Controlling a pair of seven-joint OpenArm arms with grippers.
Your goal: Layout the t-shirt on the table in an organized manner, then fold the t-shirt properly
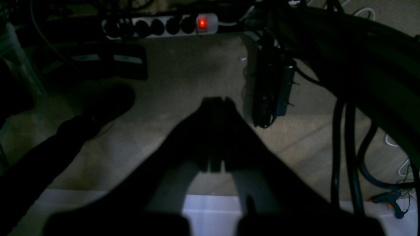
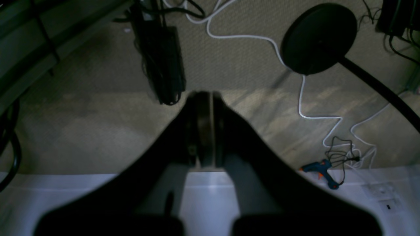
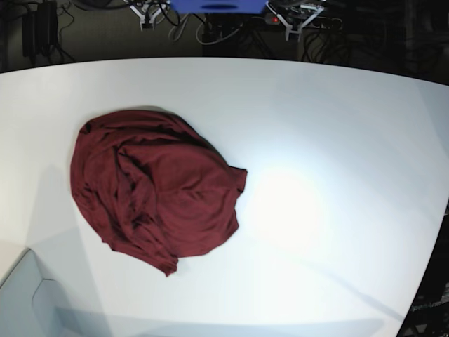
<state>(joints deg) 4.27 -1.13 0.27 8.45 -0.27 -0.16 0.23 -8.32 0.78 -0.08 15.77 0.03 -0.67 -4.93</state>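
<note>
The dark maroon t-shirt (image 3: pixel 154 189) lies in a crumpled, wrinkled heap on the left half of the white table (image 3: pixel 316 140); no sleeve is laid out flat. My left gripper (image 1: pixel 216 100) is shut with nothing in it. It hangs past the table edge (image 1: pixel 210 213), above the carpeted floor. My right gripper (image 2: pixel 205 95) is also shut and empty, beyond the table edge (image 2: pixel 203 193). Neither wrist view shows the shirt. Both grippers are far from it.
On the floor are a power strip with a lit red switch (image 1: pixel 201 23), a black box (image 1: pixel 272 91), a blue glue gun (image 2: pixel 320 170), a round black stand base (image 2: pixel 320 37) and a white cable (image 2: pixel 302 98). A pale box corner (image 3: pixel 28 295) sits front left.
</note>
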